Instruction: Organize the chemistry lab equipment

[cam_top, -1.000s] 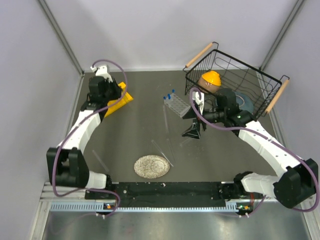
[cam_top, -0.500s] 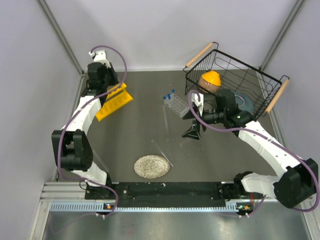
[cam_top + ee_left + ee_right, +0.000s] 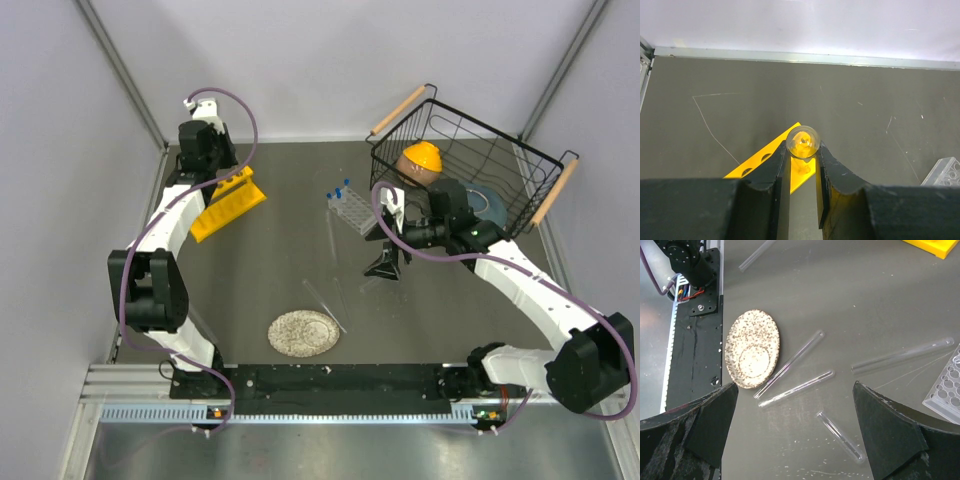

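Note:
My left gripper (image 3: 801, 151) is shut on a clear test tube (image 3: 802, 142), seen end-on between the fingertips, just above the end of the yellow six-hole rack (image 3: 766, 159). In the top view the rack (image 3: 228, 205) lies at the back left under that gripper (image 3: 218, 178). My right gripper (image 3: 795, 386) is open wide, hovering over several loose test tubes (image 3: 796, 388) on the table; it shows mid-table in the top view (image 3: 385, 262). The small clear plastic rack (image 3: 352, 208) with blue-capped vials (image 3: 340, 189) stands behind it.
A round speckled disc (image 3: 303, 333) lies near the front, touching one tube (image 3: 789, 364). A black wire basket (image 3: 470, 160) with dishes sits at the back right. Another tube (image 3: 756, 255) lies towards the left arm's base.
My left arm has drawn back towards the rear left corner, uncovering more of the yellow rack. The right arm has barely moved.

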